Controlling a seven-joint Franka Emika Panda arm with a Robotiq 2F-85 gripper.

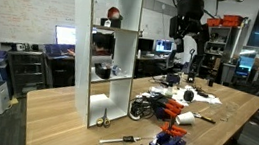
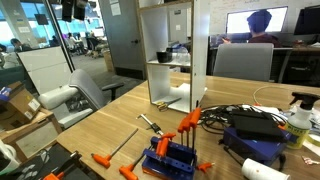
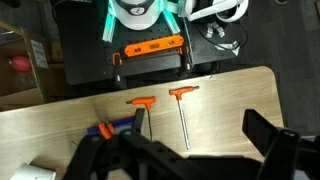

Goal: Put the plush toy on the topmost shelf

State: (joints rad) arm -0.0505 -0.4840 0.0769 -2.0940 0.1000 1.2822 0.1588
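Robot tool high over a wooden bench.
Its jaws stand wide apart, empty; orange-handled keys lie below near the bench's edge.

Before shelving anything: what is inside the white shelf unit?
A dark container and a pale item sit on a middle board of the shelf unit. A reddish shape higher up is unclear. The top board's upper face is hidden.

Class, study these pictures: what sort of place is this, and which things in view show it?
Probably an open-plan office or lab: a written-on whiteboard, computer monitors on desks behind, and a wooden worktable strewn with orange-handled tools.
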